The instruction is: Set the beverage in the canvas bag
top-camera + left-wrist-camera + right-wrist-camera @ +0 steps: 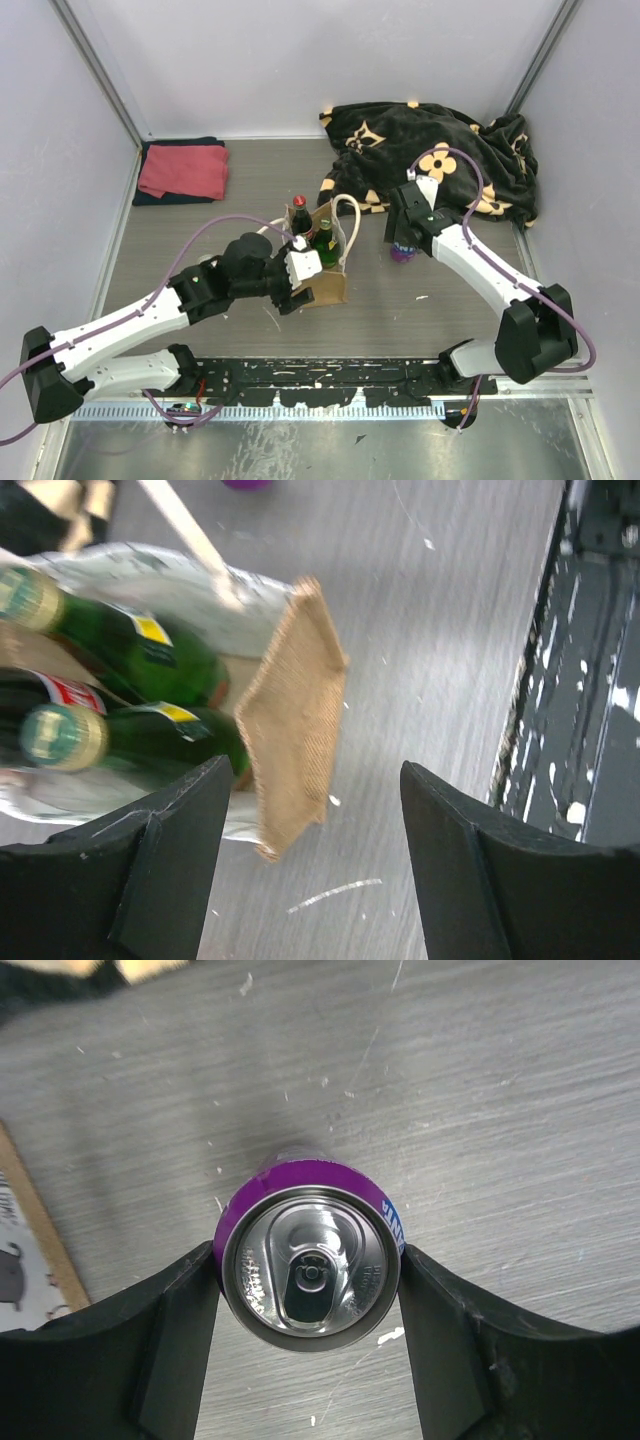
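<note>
Jaws of the right gripper (308, 1265) clasp the purple can (310, 1280) nearer the right edge of the surface (400, 310); jaws of the left gripper (315, 770) gape empty beside the canvas bag (292, 730).

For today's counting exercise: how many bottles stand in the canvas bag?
3, inside the canvas bag: one green bottle, a second green bottle, a dark red-labelled bottle between them. Others may be hidden.

Wears white shells (130, 322) along the links behind the left claw (312, 800) and right claw (308, 1255), black housings (535, 335) at the joints. Trails a thin lilac cable (447, 148) back from each wrist. Ends in matte black wedge fingers (170, 860), flat-faced, faintly scuffed.
</note>
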You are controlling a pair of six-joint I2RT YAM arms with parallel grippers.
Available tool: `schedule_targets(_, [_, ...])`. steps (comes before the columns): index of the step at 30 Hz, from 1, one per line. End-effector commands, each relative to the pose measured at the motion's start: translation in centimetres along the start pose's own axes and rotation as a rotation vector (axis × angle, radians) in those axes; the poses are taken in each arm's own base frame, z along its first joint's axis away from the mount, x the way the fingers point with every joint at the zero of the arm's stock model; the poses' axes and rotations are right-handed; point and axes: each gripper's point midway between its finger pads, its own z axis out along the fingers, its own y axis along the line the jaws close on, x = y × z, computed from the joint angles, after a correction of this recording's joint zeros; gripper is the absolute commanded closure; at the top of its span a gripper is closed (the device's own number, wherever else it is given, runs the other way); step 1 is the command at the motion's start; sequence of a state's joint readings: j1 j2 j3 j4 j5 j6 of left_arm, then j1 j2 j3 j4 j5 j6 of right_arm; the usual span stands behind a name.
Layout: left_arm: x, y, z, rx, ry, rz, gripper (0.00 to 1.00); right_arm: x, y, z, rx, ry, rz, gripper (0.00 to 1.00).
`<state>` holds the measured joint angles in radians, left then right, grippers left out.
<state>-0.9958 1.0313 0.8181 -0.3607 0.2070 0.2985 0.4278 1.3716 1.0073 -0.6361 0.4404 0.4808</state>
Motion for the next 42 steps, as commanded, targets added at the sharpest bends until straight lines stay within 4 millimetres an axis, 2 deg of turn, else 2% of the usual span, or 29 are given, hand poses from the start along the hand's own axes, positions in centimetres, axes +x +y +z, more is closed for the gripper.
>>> schedule_targets(1, [-6.0, 2.8, -1.4, -0.119, -0.153, -0.034, 0.25, -7.5, 0.5, -4.4, -0.060, -0.216, 0.110, 0.99])
schedule_targets(6, [-8.9, 5.4, -3.1, -0.226, -0.232, -0.087, 0.24, -9.6, 0.5, -6.3, -0.083, -0.267, 0.126, 0.99])
schedule_targets(10, [-9.8, 8.4, -4.9, -0.332, -0.272, -0.187, 0.24, -12.9, 0.5, -9.0, -0.108, -0.352, 0.137, 0.99])
schedule_targets(14, [-8.9, 11.4, -6.6, -0.415, -0.276, -0.329, 0.24, -17.1, 1.3, -12.7, -0.193, -0.473, 0.155, 0.99])
schedule_targets(17, [-7.5, 14.0, -8.1, -0.493, -0.278, -0.430, 0.24, -19.8, 2.4, -15.7, -0.294, -0.568, 0.162, 0.99])
schedule_targets(23, [-4.6, 17.3, -10.4, -0.606, -0.271, -0.589, 0.24, -22.7, 4.7, -20.1, -0.469, -0.660, 0.144, 0.99])
schedule_targets(29, [-2.3, 19.5, -12.2, -0.682, -0.261, -0.688, 0.24, -23.4, 7.1, -23.3, -0.554, -0.699, 0.082, 0.99])
schedule_targets(32, [-1.2, 20.5, -13.2, -0.723, -0.259, -0.731, 0.24, -23.1, 8.8, -24.4, -0.590, -0.698, 0.049, 0.99])
schedule_targets(37, [0.2, 21.4, -14.1, -0.759, -0.246, -0.769, 0.25, -20.8, 12.2, -25.5, -0.623, -0.667, -0.028, 0.99])
schedule_targets(42, [1.0, 21.6, -14.3, -0.780, -0.224, -0.768, 0.25, -17.7, 14.2, -25.6, -0.639, -0.624, -0.078, 0.99])
